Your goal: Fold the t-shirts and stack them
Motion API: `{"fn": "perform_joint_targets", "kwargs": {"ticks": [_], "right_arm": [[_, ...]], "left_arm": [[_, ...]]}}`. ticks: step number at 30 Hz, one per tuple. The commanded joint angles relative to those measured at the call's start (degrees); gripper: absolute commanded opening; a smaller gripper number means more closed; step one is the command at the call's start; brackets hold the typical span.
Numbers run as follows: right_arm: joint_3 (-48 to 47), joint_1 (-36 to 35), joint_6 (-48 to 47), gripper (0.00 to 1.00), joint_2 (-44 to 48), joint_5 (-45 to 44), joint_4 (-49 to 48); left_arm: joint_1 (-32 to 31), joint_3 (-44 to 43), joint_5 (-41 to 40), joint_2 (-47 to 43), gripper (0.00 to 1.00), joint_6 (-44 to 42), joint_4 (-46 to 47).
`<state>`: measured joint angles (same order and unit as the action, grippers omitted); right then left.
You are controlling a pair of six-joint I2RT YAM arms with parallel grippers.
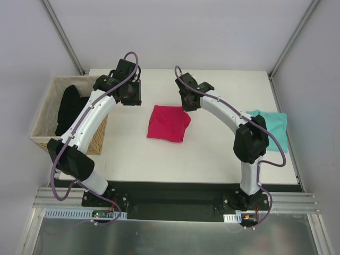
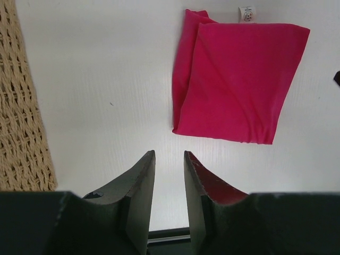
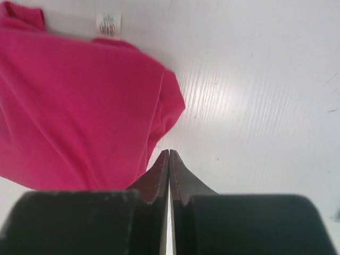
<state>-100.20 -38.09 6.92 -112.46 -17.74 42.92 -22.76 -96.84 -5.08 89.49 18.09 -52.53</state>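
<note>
- left claw [image 2: 169, 154]: two dark fingers parted by a narrow gap, nothing between them. it hangs over bare white surface [image 1: 212, 154], apart from any cloth.
- right claw [image 3: 169, 151]: fingers pressed flat together, gripping nothing. its tips sit just beside the far right corner of the pink shirt; whether they touch it cannot be told.
- bright magenta-pink cloth t-shirt [image 1: 169, 123]: folded into a rough square in the middle of the surface, between the two claws, with a small white neck label [image 2: 247, 13] poking out at its far edge.
- plain teal cloth t-shirt [image 1: 273, 127]: lies at the right edge of the surface, well apart from the pink one and partly hidden behind the elbow of the right arm [image 1: 249, 141].
- pale woven wicker basket [image 1: 42, 114]: stands at the left edge of the surface, close beside the left arm, and holds a crumpled black garment [image 1: 71, 109].
</note>
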Motion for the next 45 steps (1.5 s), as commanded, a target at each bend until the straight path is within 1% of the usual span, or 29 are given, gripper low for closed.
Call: {"fn": "perform_joint_targets", "kwargs": {"ticks": [1, 5, 9, 10, 11, 17, 18, 22, 28, 31, 37, 45], "right_arm": [[-7.01, 1.52, -3.92, 0.01, -4.06, 0.77, 2.43], [-11.76, 1.96, -5.51, 0.01, -7.59, 2.88, 3.23], [-12.82, 2.14, -5.95, 0.01, -9.61, 4.47, 3.14], [-13.0, 2.31, -6.04, 0.01, -9.96, 4.73, 3.14], [-13.17, 2.31, -6.13, 0.01, -10.49, 5.08, 3.05], [-15.45, 2.4, -6.48, 0.01, -11.46, 5.52, 3.4], [-15.98, 2.58, -6.57, 0.01, -11.72, 5.43, 3.66], [-18.88, 2.67, -6.65, 0.01, -11.9, 5.08, 4.37], [-20.82, 2.58, -6.57, 0.01, -11.55, 4.9, 5.07], [-19.95, 2.75, -6.04, 0.01, -11.64, 5.95, 4.55], [-14.5, 2.75, -4.11, 0.01, -10.41, 7.8, 1.56], [-14.76, 3.19, -3.4, 0.01, -11.55, 9.74, 1.12]], "left_arm": [[0.88, -1.69, -0.37, 3.05, 0.27, -2.09, 2.08], [1.76, -2.65, 1.04, 6.21, 0.24, -2.7, 3.49], [2.81, -4.4, 2.79, 9.9, 0.14, -3.49, 5.16], [3.07, -4.76, 2.97, 10.78, 0.05, -3.58, 5.25], [3.25, -5.29, 3.32, 11.57, 0.0, -3.67, 5.33], [3.87, -8.36, 4.99, 16.59, 0.0, -4.72, 5.95], [3.87, -8.98, 6.3, 17.46, 0.0, -4.81, 5.95], [3.87, -9.6, 7.54, 18.26, 0.0, -4.99, 6.3], [3.87, -10.04, 10.61, 19.4, 0.0, -5.25, 7.09], [3.78, -10.65, 12.72, 21.16, 0.0, -5.34, 7.27], [3.87, -11.97, 15.1, 25.11, 0.0, -5.43, 7.44], [3.78, -12.76, 16.86, 28.54, 0.0, -4.55, 7.8]]}}
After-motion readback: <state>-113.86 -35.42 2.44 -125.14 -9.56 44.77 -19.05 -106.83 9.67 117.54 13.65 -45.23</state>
